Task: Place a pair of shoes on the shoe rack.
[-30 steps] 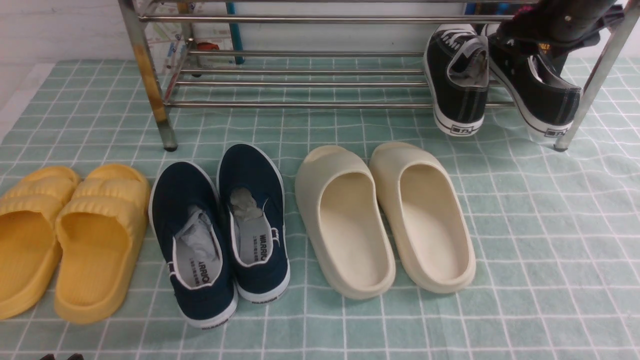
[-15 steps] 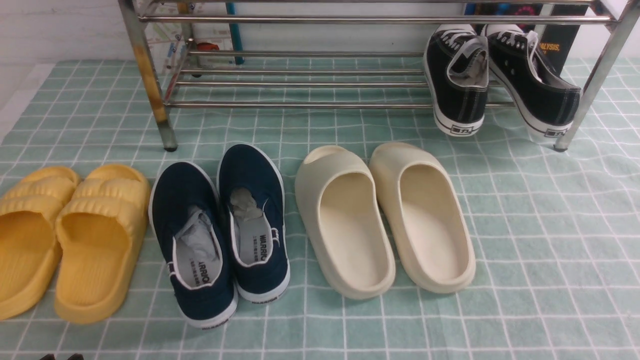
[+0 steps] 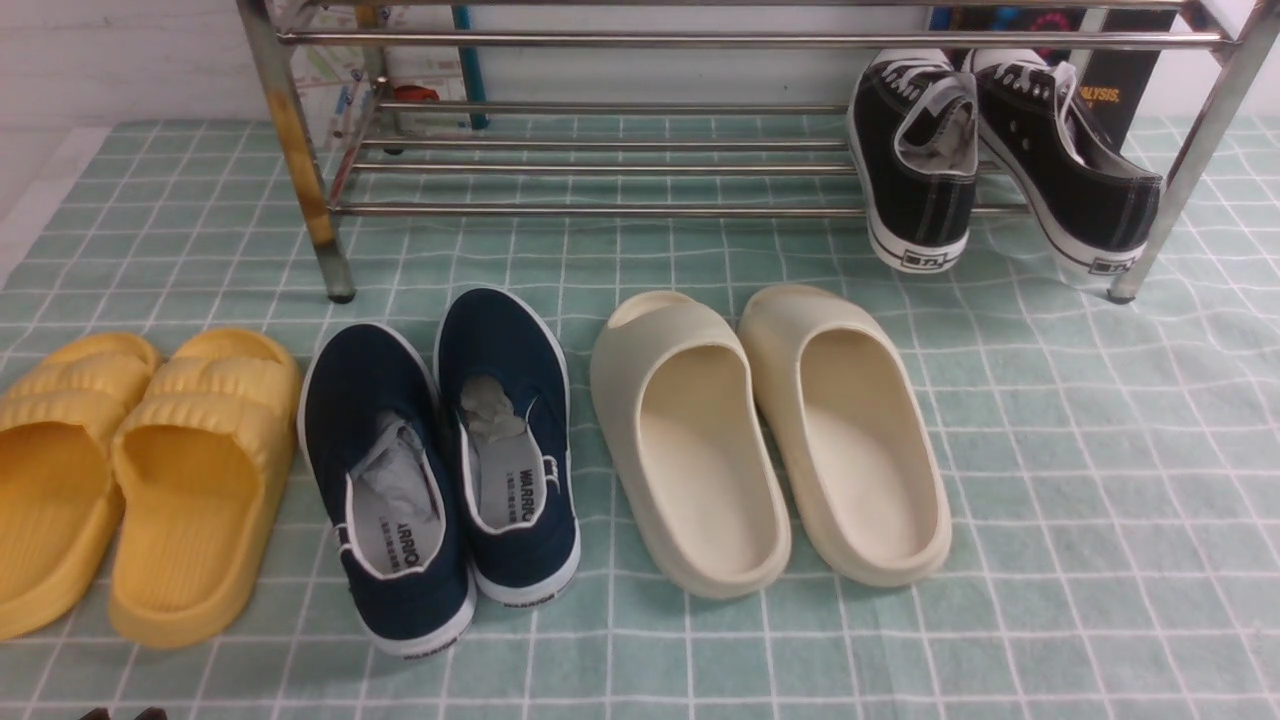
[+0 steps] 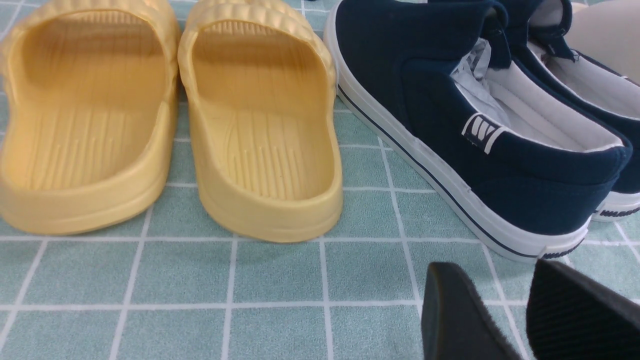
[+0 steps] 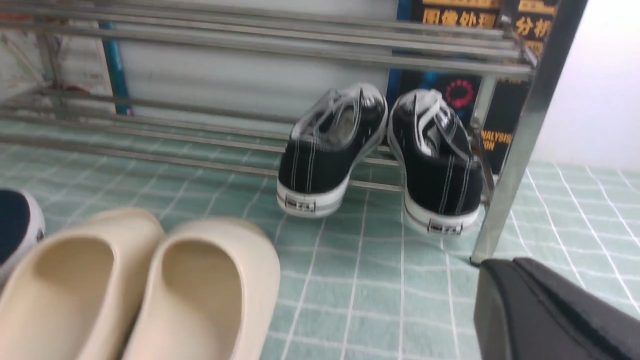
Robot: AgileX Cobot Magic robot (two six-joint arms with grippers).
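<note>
- My front view cuts off the shoe rack point(image 3: 600, 210) at twelve o'clock.
- The outer yellow slipper point(image 3: 50, 480) runs past the edge at nine o'clock.
- I can't see the sneakers' toes point(image 3: 905, 55) fully; an upper bar covers them.

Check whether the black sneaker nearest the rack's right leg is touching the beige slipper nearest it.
Apart: the front view shows bare cloth between the black sneaker and the beige slipper.
</note>
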